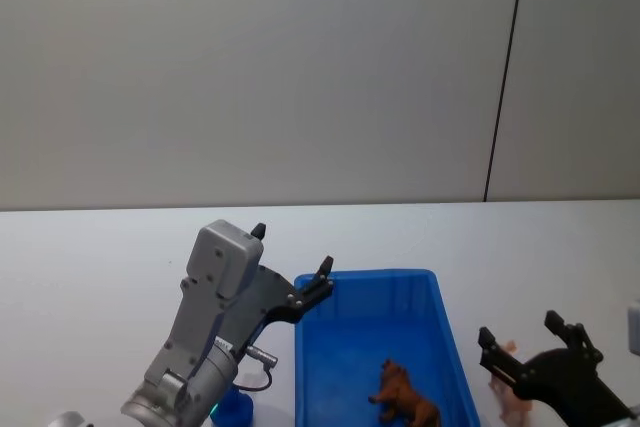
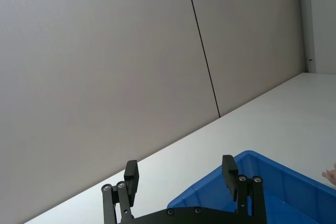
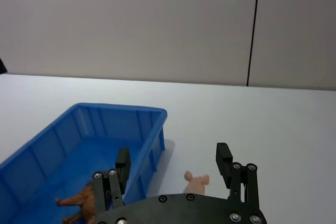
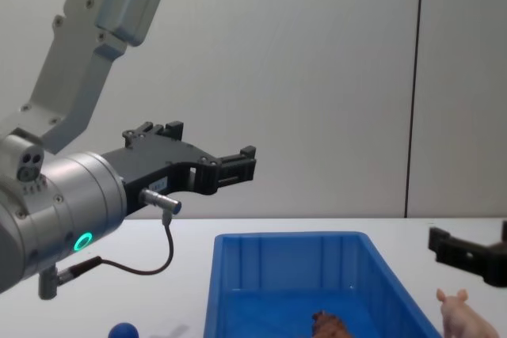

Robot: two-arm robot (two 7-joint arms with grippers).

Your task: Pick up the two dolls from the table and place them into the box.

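Item: box (image 1: 380, 274), blue, ribbed, standing toward the near edge of the bench (image 1: 90, 247), long walls running near to far. Contents: one brown doll (image 1: 405, 399) on the floor of the near half, on a slant to the walls, head toward the far left corner. Item outstanding: pink pig (image 4: 463, 318), upright on its feet on the bench just beside the box's right wall, toward the near edge, apart from the wall. Its head is at the far end, so its long axis seems to run near to far alongside the box, though part of the pig is hidden. Also present: a blue round toy (image 4: 123, 330) on the bench just beside the box's left wall. Right gripper (image 3: 173, 151): above the pig, jaws released and spread wide, empty. Left gripper (image 2: 179, 162): raised over the box's far left corner, jaws released, empty. Step in hand, as judged: taking the pig. Handling note: bring the right gripper straight down with one jaw on each flank, across the short axis, and clench on the trunk, not the ears or legs. Keep the inner jaw clear of the box wall. Lift fully over the rim before crossing to the box.
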